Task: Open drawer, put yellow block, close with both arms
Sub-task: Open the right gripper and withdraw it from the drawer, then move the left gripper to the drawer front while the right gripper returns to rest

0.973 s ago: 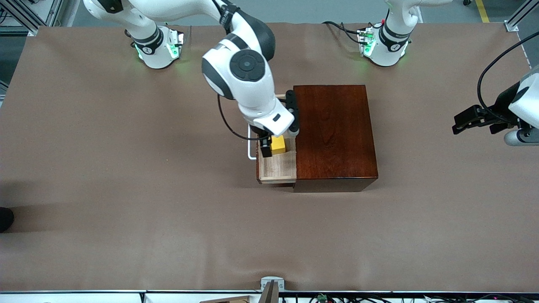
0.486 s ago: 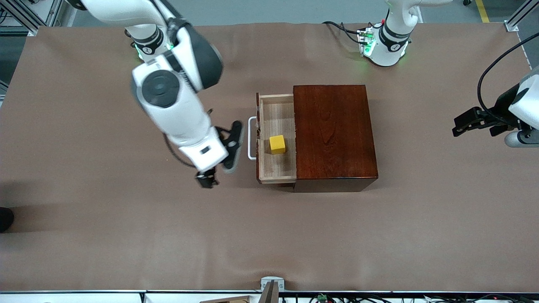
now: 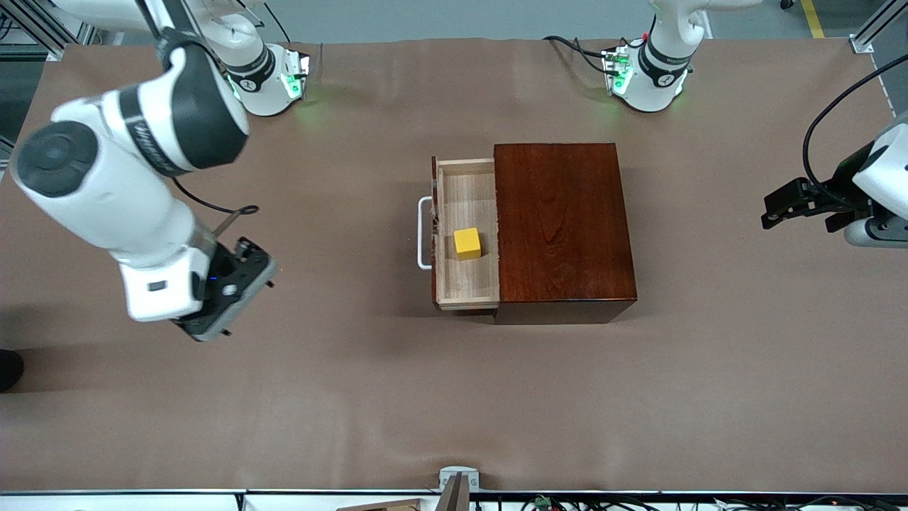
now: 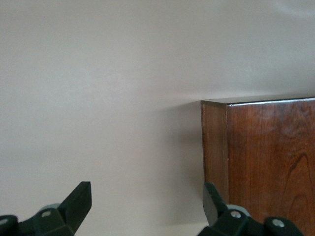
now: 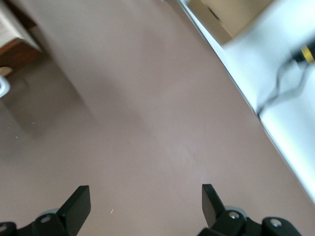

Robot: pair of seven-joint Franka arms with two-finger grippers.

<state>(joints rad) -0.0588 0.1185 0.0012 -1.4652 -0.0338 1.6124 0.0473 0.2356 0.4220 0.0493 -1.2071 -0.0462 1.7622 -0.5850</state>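
Observation:
The drawer [image 3: 468, 284] stands pulled out of the dark reddish-brown box [image 3: 560, 227] toward the right arm's end, its white handle [image 3: 423, 233] outermost. The yellow block [image 3: 467, 243] lies alone in the drawer. My right gripper [image 5: 145, 196] is open and empty over bare table, well away from the drawer toward the right arm's end; its hand shows in the front view [image 3: 223, 287]. The drawer's corner [image 5: 15, 29] shows in the right wrist view. My left gripper [image 3: 770, 211] waits open and empty over the table at the left arm's end, also shown in the left wrist view [image 4: 146, 196], facing the box [image 4: 266, 162].
Brown cloth [image 3: 454, 397] covers the table. A metal bracket [image 3: 457, 479] sits at the table edge nearest the front camera. A dark object [image 3: 8, 369] shows at the right arm's end of that edge. The table edge and white floor [image 5: 275, 83] show in the right wrist view.
My right gripper let go of the yellow block in the drawer, then rose and swung away toward the right arm's end. The block stays in the drawer. The left arm has not moved.

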